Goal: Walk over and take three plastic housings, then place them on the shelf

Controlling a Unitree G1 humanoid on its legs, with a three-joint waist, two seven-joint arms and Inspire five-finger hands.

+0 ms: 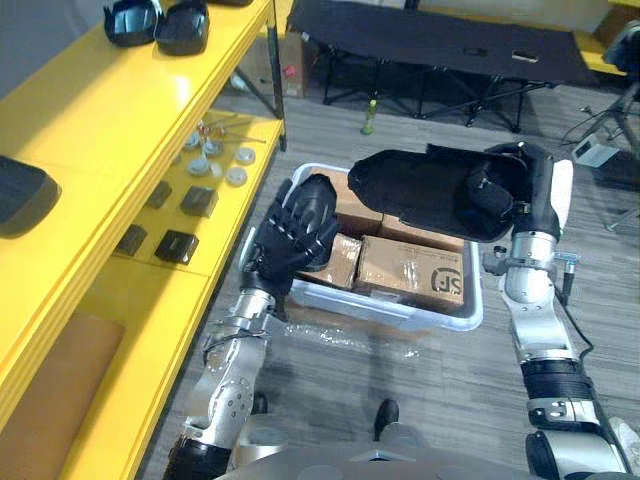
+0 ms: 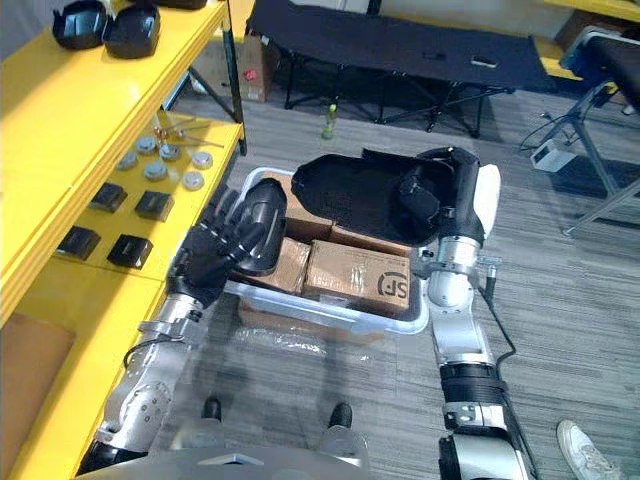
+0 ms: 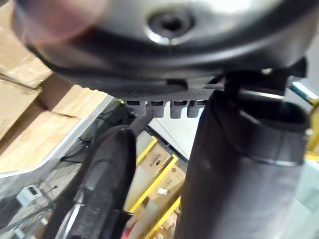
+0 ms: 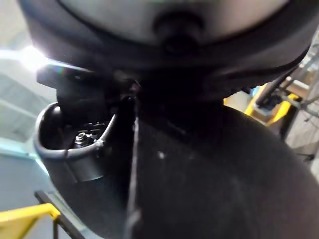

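Currently I'm holding one housing above the white bin of cardboard boxes. My left hand is open over the smaller housing, and my right hand is clamping the larger housing by its end. The larger one is hanging beside the yellow shelf, not on it, and other dark housings are already lying there. I'm judging the pickup partly done, with the carrying and placing remaining.
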